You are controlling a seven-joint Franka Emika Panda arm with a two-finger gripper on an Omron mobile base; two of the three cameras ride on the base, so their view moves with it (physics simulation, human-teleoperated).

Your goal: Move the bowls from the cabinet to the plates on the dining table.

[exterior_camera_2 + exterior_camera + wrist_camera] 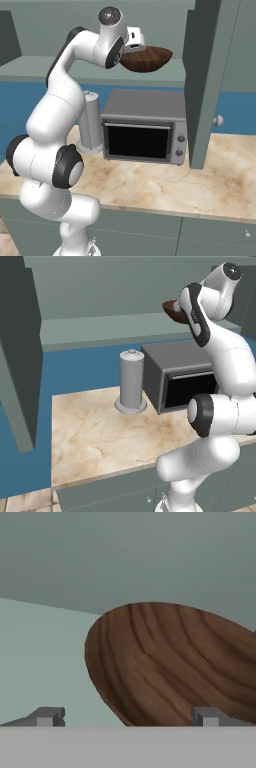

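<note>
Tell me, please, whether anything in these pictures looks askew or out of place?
Nothing looks spilled or damaged. The wooden bowl sits tilted on the cabinet shelf, and the open gripper is close in front of it.

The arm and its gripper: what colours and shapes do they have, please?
The arm is built of glossy white, rounded segments joined by dark, nearly black joint bands, with a round grey cap on its top joint. No cables can be seen on it. The gripper has two small, blocky dark grey finger tips.

A kitchen: toaster oven [144,132], marble counter [95,436], wall cabinet [207,75].
</note>
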